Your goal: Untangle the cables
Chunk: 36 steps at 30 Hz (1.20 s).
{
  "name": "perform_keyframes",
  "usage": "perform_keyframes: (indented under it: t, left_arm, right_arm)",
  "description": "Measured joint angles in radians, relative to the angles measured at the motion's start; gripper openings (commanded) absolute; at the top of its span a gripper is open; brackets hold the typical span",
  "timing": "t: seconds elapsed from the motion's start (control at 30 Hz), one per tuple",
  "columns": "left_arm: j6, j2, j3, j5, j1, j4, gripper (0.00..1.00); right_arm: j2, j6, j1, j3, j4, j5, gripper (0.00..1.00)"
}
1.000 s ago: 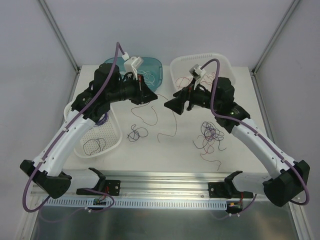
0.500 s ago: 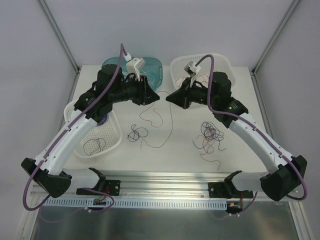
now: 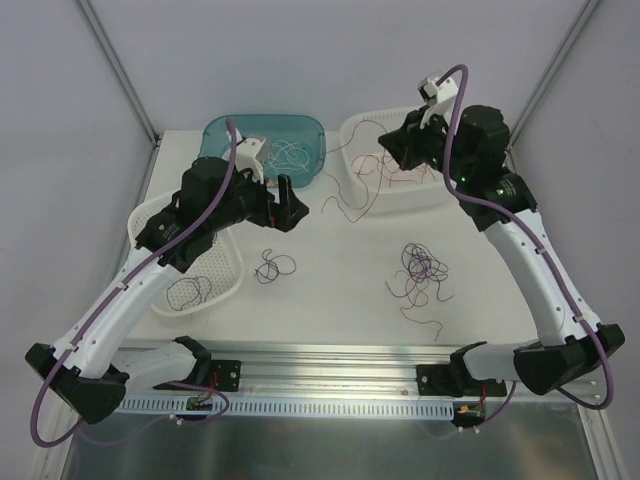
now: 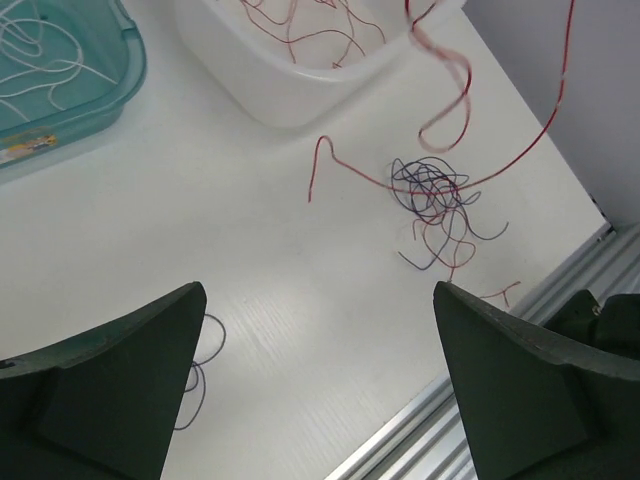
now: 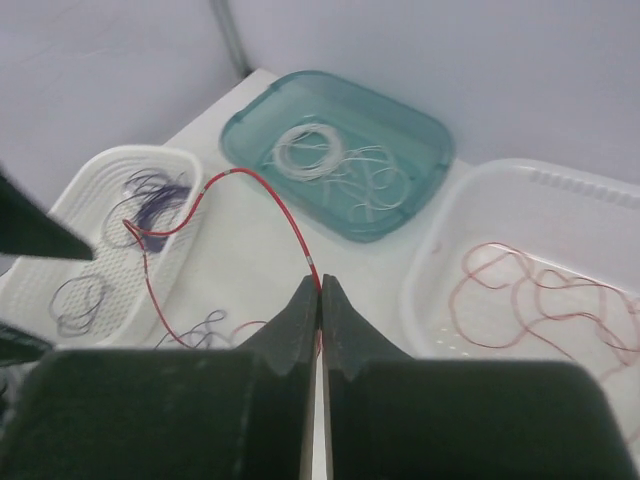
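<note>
The cables (image 3: 424, 270) lie as a tangled clump of red and dark purple wires on the table, front right of centre. My right gripper (image 5: 320, 284) is raised at the back right and shut on one red wire (image 5: 270, 195). That wire hangs from it in loops toward the table. My left gripper (image 4: 320, 385) stands open over the middle left with nothing between its fingers. In the left wrist view the clump (image 4: 435, 190) lies ahead of the fingers, with the hanging red wire above it.
A teal tray (image 3: 215, 130) at the back holds white wires. A white basket (image 3: 350, 135) at the back right holds red wires. Another white basket (image 5: 130, 152) at the left holds purple wires. A loose purple wire (image 3: 272, 268) lies mid-table. A metal rail (image 3: 330, 355) runs along the near edge.
My left gripper opened, let go of the red wire and drew back left. My right gripper shut on that wire and carried it up toward the back right basket.
</note>
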Motion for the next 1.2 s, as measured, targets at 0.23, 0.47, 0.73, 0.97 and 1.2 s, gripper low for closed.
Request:
perform_keyframes:
  t: [0.23, 0.47, 0.73, 0.97, 1.2]
  left_arm:
    - [0.022, -0.092, -0.122, -0.108, 0.000, 0.042, 0.99]
    - [-0.007, -0.070, -0.248, -0.121, 0.000, 0.051, 0.99]
    - [-0.080, -0.008, -0.326, -0.103, 0.000, 0.059, 0.99]
    - [-0.140, 0.058, -0.357, -0.101, 0.000, 0.068, 0.99]
    - [-0.192, 0.130, -0.358, -0.107, 0.000, 0.074, 0.99]
  right_arm:
    - [0.093, -0.002, -0.111, 0.057, 0.058, 0.157, 0.01]
    - [0.261, -0.016, -0.192, 0.105, 0.153, 0.206, 0.01]
    - [0.381, -0.016, -0.259, 0.193, 0.217, 0.219, 0.01]
    - [0.446, -0.029, -0.296, 0.218, 0.248, 0.219, 0.18]
    - [0.524, -0.045, -0.308, 0.187, 0.178, 0.225, 0.88]
